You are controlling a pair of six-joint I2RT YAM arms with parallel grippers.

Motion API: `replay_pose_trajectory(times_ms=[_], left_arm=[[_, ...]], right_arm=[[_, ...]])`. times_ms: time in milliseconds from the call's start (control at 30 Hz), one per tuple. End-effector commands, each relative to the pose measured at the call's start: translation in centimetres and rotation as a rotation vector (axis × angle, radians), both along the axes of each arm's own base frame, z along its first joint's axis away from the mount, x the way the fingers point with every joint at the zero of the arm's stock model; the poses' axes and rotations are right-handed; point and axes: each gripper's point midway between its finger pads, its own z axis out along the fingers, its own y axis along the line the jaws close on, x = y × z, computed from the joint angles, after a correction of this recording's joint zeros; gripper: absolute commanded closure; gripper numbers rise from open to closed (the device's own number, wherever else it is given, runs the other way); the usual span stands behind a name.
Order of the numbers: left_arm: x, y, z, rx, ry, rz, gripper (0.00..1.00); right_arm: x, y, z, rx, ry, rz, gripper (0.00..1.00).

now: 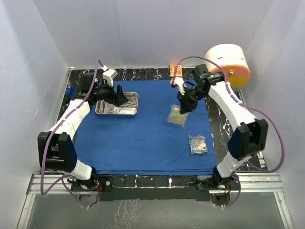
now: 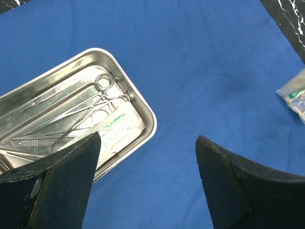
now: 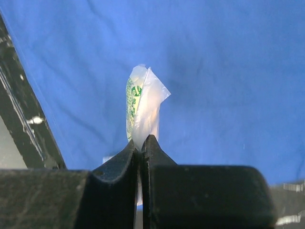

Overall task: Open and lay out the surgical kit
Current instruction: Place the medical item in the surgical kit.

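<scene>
The blue cloth [image 1: 138, 143] lies spread flat over the surface, with the steel tray [image 1: 136, 104] near its far-left corner holding the forceps [image 2: 90, 107] and one packet [image 1: 198, 144] set out toward the right edge. Unwrapping looks done and laying-out barely begun. The right arm [image 1: 228, 105] reaches over the far right part, its jaws pinching a second packet [image 3: 143, 105] above the cloth; the left arm [image 1: 76, 112] bends in over the tray, its jaws spread and empty.
</scene>
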Motion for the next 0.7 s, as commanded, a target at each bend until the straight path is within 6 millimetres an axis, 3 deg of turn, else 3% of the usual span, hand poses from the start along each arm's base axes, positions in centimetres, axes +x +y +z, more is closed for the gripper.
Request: replay_pose_trajectory(times_ms=[0, 200, 533, 667], left_arm=[[0.7, 0.2, 1.7, 0.015, -0.061, -0.002, 0.20], [0.8, 0.2, 1.0, 0.015, -0.051, -0.001, 0.20], [0.8, 0.1, 0.4, 0.003, -0.045, -0.001, 0.20], [0.7, 0.1, 0.4, 0.003, -0.048, 0.000, 0.20]], right_arm=[[-3.6, -4.8, 0.9, -0.150, -0.056, 0.018, 1.00], [-7.3, -7.7, -0.3, -0.256, -0.048, -0.025, 1.00], [-11.2, -9.1, -2.5, -0.286, 0.013, -0.042, 1.00], [-12.2, -9.8, -4.7, -0.328, 0.065, 0.001, 1.00]])
